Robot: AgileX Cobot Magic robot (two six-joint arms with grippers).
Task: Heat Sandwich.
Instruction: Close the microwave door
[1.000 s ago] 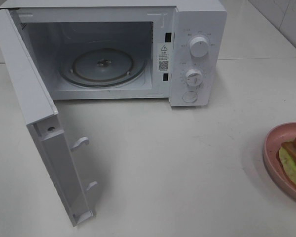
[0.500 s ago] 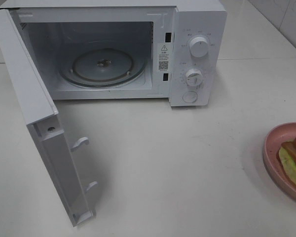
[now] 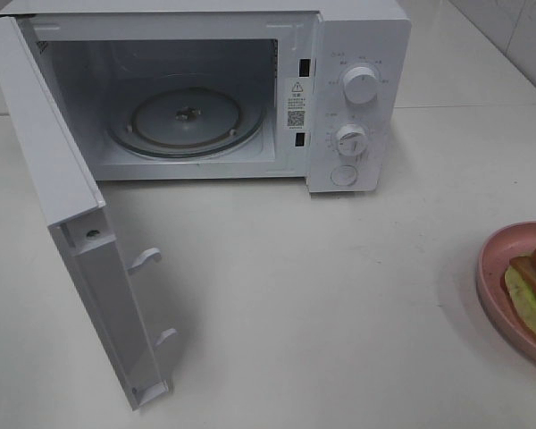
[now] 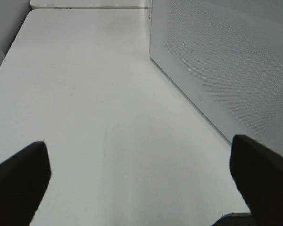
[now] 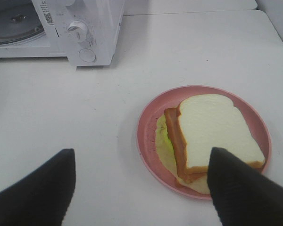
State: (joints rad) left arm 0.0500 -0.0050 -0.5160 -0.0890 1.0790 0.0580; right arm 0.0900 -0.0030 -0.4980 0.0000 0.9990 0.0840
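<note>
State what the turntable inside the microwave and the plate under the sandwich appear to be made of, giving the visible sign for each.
Turntable: probably clear glass; see-through with a glossy rim. Plate: likely matte pink plastic, perhaps ceramic; even colour, dull sheen.

The boxy white microwave oven point(image 3: 250, 89) carries a small white warning sticker point(image 3: 296, 104) with a triangle sign and a QR code on its door frame. Its print, and the tiny markings around the two round white dials point(image 3: 361, 85), are too small to read.

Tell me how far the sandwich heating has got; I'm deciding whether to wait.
Done: the microwave door stands open, turntable bare. In hand: the right gripper, open, hangs over the sandwich on its pink plate, holding nothing. Left: load it, shut the door, set the dials.
</note>
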